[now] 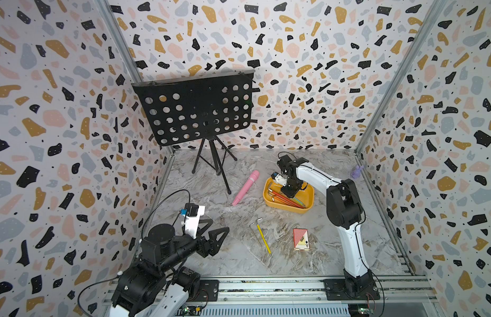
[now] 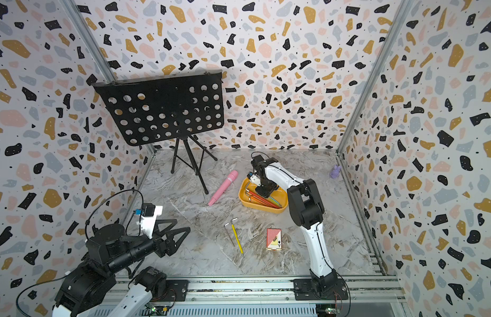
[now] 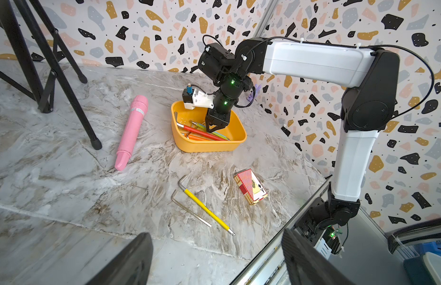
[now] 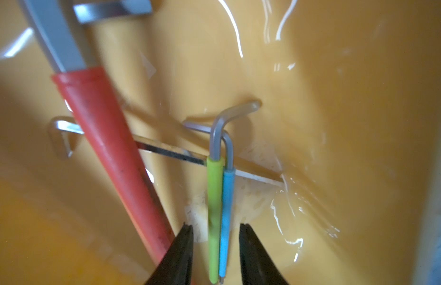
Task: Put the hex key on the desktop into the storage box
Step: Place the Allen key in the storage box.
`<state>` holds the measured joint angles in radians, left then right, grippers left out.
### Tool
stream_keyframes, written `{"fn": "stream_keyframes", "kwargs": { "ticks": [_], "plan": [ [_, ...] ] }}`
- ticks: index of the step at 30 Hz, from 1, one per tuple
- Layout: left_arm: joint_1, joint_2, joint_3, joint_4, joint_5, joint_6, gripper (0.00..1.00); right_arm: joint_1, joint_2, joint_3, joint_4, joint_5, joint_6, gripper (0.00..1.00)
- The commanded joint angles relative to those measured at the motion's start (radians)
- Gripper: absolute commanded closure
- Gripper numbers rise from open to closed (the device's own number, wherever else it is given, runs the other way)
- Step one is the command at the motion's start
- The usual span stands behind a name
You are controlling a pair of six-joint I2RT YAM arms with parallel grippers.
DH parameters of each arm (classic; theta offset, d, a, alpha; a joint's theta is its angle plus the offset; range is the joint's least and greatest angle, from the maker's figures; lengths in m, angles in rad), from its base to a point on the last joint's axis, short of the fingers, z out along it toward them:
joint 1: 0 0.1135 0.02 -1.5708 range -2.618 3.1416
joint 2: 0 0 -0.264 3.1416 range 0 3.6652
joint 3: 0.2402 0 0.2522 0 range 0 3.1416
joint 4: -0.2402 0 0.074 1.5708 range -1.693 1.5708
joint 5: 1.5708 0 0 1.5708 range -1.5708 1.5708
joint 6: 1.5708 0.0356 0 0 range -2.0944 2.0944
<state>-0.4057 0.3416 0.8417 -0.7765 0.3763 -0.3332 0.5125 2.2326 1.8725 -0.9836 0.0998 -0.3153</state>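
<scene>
Right wrist view: the right fingers [image 4: 254, 256] stand apart inside the yellow storage box [image 4: 337, 123]. They flank a green-sleeved hex key [image 4: 214, 209] and a blue-sleeved hex key [image 4: 226, 209] without touching either, and a red-sleeved hex key [image 4: 110, 153] lies alongside. In both top views, a yellow-sleeved hex key [image 1: 264, 237] and a bare hex key [image 1: 255, 234] lie side by side on open table [image 1: 238, 263] between the box and the front rail [image 1: 266, 285]. A red card box [image 1: 300, 238] sits near them. The left fingers [image 3: 130, 261], spread wide, hang over the table's near left corner.
</scene>
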Motion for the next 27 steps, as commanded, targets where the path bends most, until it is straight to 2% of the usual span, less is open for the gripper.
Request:
{"fn": "stream_keyframes", "kwargs": {
  "ticks": [1,4,7,9,13,19,27],
  "plan": [
    [0.004,0.0,-0.012,0.041,-0.004,-0.004,0.14,-0.001,-0.103,0.031,-0.018,0.01,0.063,0.63],
    [0.004,0.0,-0.012,0.04,-0.005,-0.002,0.14,0.007,-0.182,0.019,0.009,-0.002,0.147,0.65],
    [0.005,-0.002,-0.011,0.04,-0.005,-0.003,0.14,0.029,-0.256,0.001,0.028,0.031,0.315,0.69],
    [0.005,-0.004,-0.012,0.04,-0.008,-0.003,0.14,0.058,-0.288,0.004,-0.008,0.004,0.403,0.74],
    [0.005,-0.007,-0.012,0.04,-0.008,-0.003,0.14,0.178,-0.363,-0.072,-0.028,-0.002,0.526,0.72],
    [0.006,-0.008,-0.012,0.04,-0.008,-0.004,0.14,0.367,-0.377,-0.166,-0.066,-0.058,0.771,0.69],
    [0.006,-0.012,-0.012,0.04,-0.007,-0.003,0.14,0.471,-0.354,-0.24,-0.023,-0.098,0.876,0.69]
  ]
}}
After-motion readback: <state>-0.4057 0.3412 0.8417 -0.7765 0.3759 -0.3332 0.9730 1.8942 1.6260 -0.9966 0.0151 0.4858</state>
